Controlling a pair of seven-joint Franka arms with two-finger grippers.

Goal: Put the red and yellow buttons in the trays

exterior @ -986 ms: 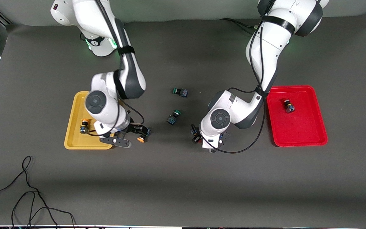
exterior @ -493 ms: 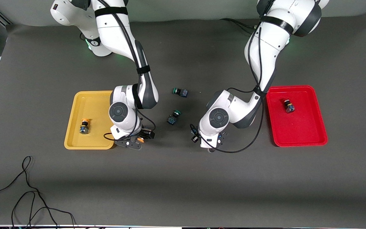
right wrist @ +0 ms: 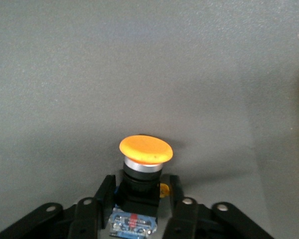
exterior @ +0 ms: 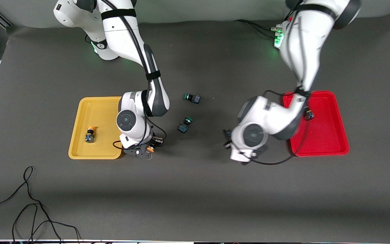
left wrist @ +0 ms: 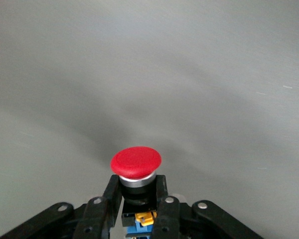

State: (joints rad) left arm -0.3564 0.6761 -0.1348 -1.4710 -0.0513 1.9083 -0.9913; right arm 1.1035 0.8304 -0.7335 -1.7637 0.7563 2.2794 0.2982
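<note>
My left gripper (left wrist: 137,186) is shut on a red-capped button (left wrist: 136,162) and holds it over bare table beside the red tray (exterior: 320,135); in the front view the left gripper (exterior: 229,139) hides that button. A second red button (exterior: 308,114) lies in the red tray. My right gripper (right wrist: 141,186) is open, its fingers on either side of a yellow-capped button (right wrist: 145,149) with small gaps. That button (exterior: 151,148) lies on the table by the yellow tray (exterior: 80,112), under the right gripper (exterior: 146,148). Another yellow button (exterior: 89,134) lies in the yellow tray.
Two green-capped buttons (exterior: 192,98) (exterior: 185,124) lie on the dark mat between the arms. A black cable (exterior: 29,203) loops on the table near the front camera at the right arm's end.
My left arm has swung toward the red tray with the red button in its gripper. My right gripper has come down and settled around the yellow button on the table.
</note>
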